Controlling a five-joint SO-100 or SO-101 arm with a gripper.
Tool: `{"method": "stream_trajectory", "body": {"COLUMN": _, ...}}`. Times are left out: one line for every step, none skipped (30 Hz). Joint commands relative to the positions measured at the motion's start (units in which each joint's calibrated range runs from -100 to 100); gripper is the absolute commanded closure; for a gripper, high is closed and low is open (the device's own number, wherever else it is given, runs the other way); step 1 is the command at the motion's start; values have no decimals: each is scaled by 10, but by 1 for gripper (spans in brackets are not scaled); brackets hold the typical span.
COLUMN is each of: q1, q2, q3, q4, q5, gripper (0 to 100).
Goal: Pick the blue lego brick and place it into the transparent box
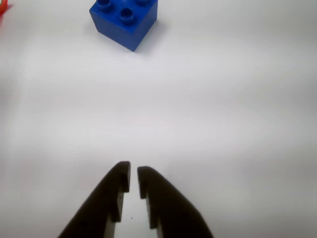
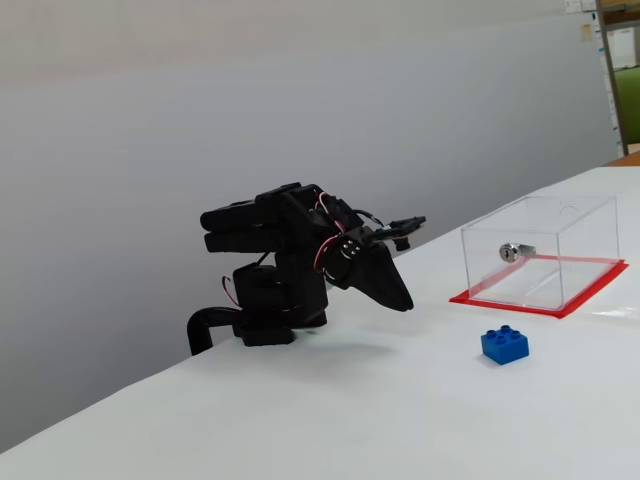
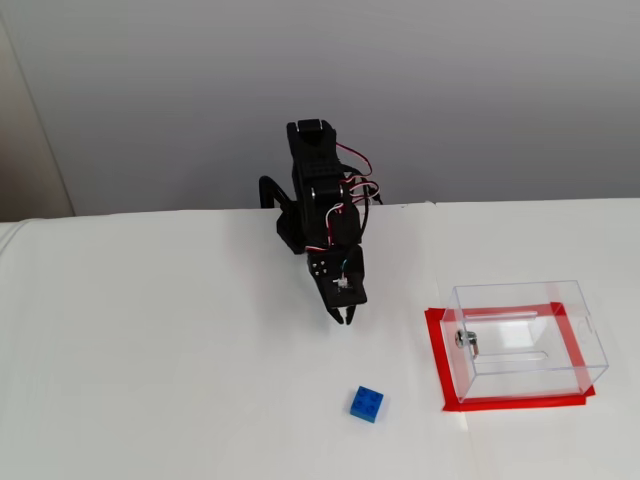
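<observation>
In the wrist view, your gripper (image 1: 133, 172) has its two dark fingers nearly pressed together, only a thin slit between the tips, and they pinch nothing. The blue lego brick (image 1: 124, 21) sits ahead at the top edge, well apart from the tips, on the bare white worktop (image 1: 223, 109).

In a fixed view from the side, the arm (image 2: 290, 265) is folded low over its base. The brick (image 2: 504, 345) lies just in front of the transparent box (image 2: 540, 250), which stands on its red edging with a small silver fitting (image 2: 510, 252) inside.

In a fixed view from above, the brick (image 3: 367, 404) rests in front of the gripper (image 3: 343, 317) and left of the box (image 3: 522, 340), outside it. So nothing is done yet: you have the reach, the grasp and the drop left. The worktop is plain white, against a grey wall (image 3: 480, 90).
</observation>
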Motion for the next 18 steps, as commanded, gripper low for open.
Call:
{"method": "stream_trajectory", "body": {"q1": -17, "q2": 47, "q3": -82, "q4": -2, "q5": -3, "gripper": 98}}
{"method": "stream_trajectory", "body": {"q1": -23, "q2": 60, "q3": -101, "q4": -2, "q5": -3, "gripper": 98}}
{"method": "stream_trajectory", "body": {"q1": -28, "q2": 68, "q3": -120, "q4": -2, "q5": -3, "gripper": 98}}
{"method": "stream_trajectory", "body": {"q1": -34, "q2": 80, "q3": -140, "q4": -2, "q5": -3, "gripper": 98}}
{"method": "stream_trajectory", "body": {"q1": -36, "q2": 90, "q3": -154, "q4": -2, "q5": -3, "gripper": 98}}
{"method": "stream_trajectory", "body": {"q1": -38, "q2": 101, "q3": -170, "q4": -2, "q5": -3, "gripper": 98}}
{"method": "stream_trajectory", "body": {"q1": -38, "q2": 116, "q3": -186, "q4": -2, "q5": -3, "gripper": 98}}
{"method": "stream_trajectory", "body": {"q1": -38, "q2": 130, "q3": -202, "q4": -2, "q5": -3, "gripper": 98}}
{"method": "stream_trajectory", "body": {"q1": -38, "q2": 146, "q3": -217, "q4": -2, "q5": -3, "gripper": 98}}
{"method": "stream_trajectory", "body": {"q1": -38, "q2": 164, "q3": -233, "q4": -2, "q5": -3, "gripper": 98}}
{"method": "stream_trajectory", "body": {"q1": -37, "q2": 181, "q3": -249, "q4": -2, "q5": -3, "gripper": 98}}
{"method": "stream_trajectory", "body": {"q1": -37, "q2": 200, "q3": -266, "q4": -2, "q5": -3, "gripper": 98}}
{"method": "stream_trajectory", "body": {"q1": -35, "q2": 217, "q3": -281, "q4": -2, "q5": -3, "gripper": 98}}
{"method": "stream_trajectory", "body": {"q1": -34, "q2": 235, "q3": -298, "q4": -2, "q5": -3, "gripper": 98}}
{"method": "stream_trajectory", "body": {"q1": -32, "q2": 252, "q3": -315, "q4": -2, "q5": -3, "gripper": 98}}
{"method": "stream_trajectory", "body": {"q1": -31, "q2": 269, "q3": -333, "q4": -2, "q5": -3, "gripper": 98}}
{"method": "stream_trajectory", "body": {"q1": -31, "q2": 284, "q3": -349, "q4": -2, "q5": 0, "gripper": 98}}
{"method": "stream_trajectory", "body": {"q1": -31, "q2": 298, "q3": -364, "q4": -2, "q5": 1, "gripper": 98}}
